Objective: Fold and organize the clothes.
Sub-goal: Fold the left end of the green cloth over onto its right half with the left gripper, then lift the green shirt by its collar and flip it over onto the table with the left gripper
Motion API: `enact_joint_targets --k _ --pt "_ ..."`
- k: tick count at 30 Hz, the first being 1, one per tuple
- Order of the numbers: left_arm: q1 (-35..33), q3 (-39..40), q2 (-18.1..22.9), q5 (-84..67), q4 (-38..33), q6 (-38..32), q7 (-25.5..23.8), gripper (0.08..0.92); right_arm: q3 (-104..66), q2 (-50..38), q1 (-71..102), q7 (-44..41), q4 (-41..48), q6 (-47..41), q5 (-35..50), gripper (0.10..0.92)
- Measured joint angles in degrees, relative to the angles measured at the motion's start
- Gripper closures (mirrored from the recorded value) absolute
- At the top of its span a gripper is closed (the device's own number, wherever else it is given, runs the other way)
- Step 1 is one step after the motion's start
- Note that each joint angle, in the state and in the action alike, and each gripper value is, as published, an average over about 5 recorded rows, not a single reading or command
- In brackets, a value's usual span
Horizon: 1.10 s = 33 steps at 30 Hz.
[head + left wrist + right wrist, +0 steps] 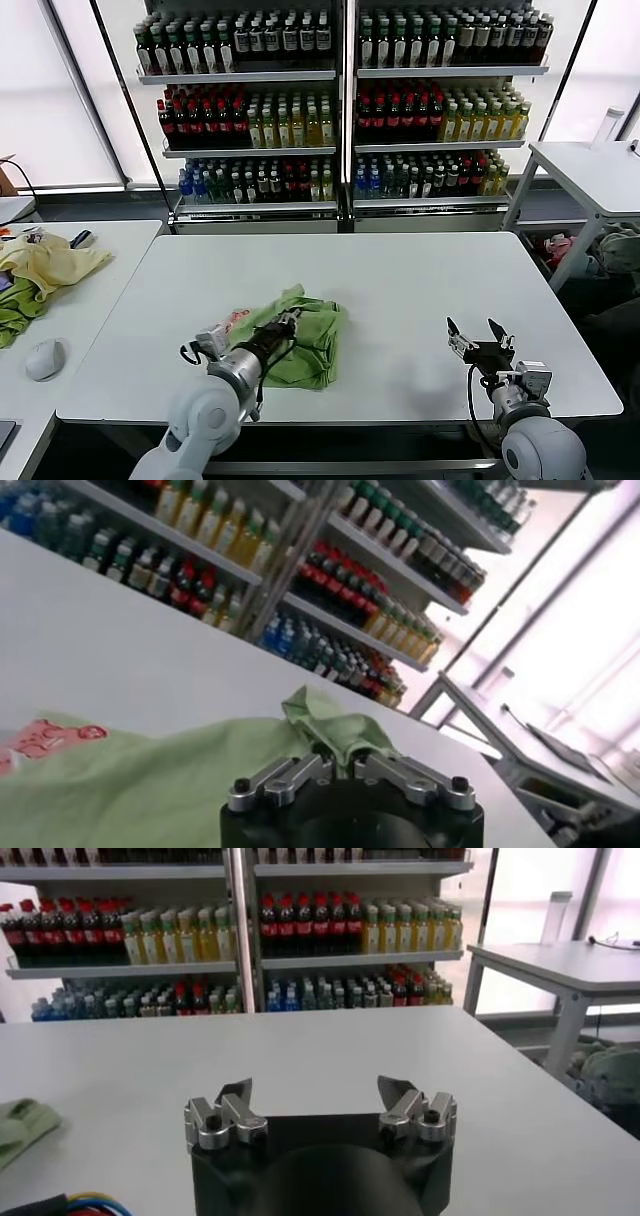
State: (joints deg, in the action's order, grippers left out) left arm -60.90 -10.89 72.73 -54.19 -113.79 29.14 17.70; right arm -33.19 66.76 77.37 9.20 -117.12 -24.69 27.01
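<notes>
The light green shirt point(305, 345) lies bunched and partly folded on the white table point(420, 290), left of centre near the front edge. A bit of its red-and-white print point(236, 318) shows at its left edge. My left gripper point(286, 322) is raised above the table and is shut on a fold of the shirt; in the left wrist view the green cloth point(325, 725) is pinched between the jaws, with the print point(50, 740) off to one side. My right gripper point(478, 332) is open and empty above the table's front right. In the right wrist view point(318, 1094) its jaws stand wide apart.
A side table on the left point(90, 320) holds a pale yellow garment point(50, 262), a darker green cloth point(15, 315) and a grey mouse point(45, 358). Shelves of bottles point(340, 100) stand behind. Another white table point(590, 170) stands at the far right.
</notes>
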Motion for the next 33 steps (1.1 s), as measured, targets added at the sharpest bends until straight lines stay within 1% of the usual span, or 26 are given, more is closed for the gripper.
enact_joint_targets --k 5,10,15,19,23,28,33 --pt "0.52 3.02 0.61 4.20 0.31 -0.61 -1.97 0.610 0.40 0.11 -0.49 0.01 0.58 0.02 0.00 0.203" --pt "0.15 4.37 0.97 8.48 -0.03 -1.41 -3.39 0.463 0.81 0.40 -1.01 0.01 1.16 0.06 -0.05 0.203" --pt "-1.23 3.87 0.51 12.13 -1.23 -2.20 -4.11 0.325 1.04 0.70 -1.46 -0.01 1.58 0.13 -0.12 0.203" --pt "-3.05 1.72 -0.91 14.76 -1.52 -3.35 -4.02 0.216 1.17 0.88 -1.72 -0.04 1.91 0.25 -0.22 0.203" --pt "-5.09 -1.81 -3.23 16.37 -0.63 -4.64 -3.74 0.180 1.19 1.02 -1.98 -0.06 2.28 0.41 -0.32 0.203" --pt "-6.85 -6.19 -5.74 17.66 1.60 -5.96 -3.55 0.177 1.20 1.36 -2.07 -0.06 2.56 0.49 -0.59 0.203" --pt "-7.39 -8.47 -6.68 17.75 4.40 -6.28 -3.35 0.177 1.15 1.62 -1.81 -0.03 2.42 0.49 -0.84 0.203"
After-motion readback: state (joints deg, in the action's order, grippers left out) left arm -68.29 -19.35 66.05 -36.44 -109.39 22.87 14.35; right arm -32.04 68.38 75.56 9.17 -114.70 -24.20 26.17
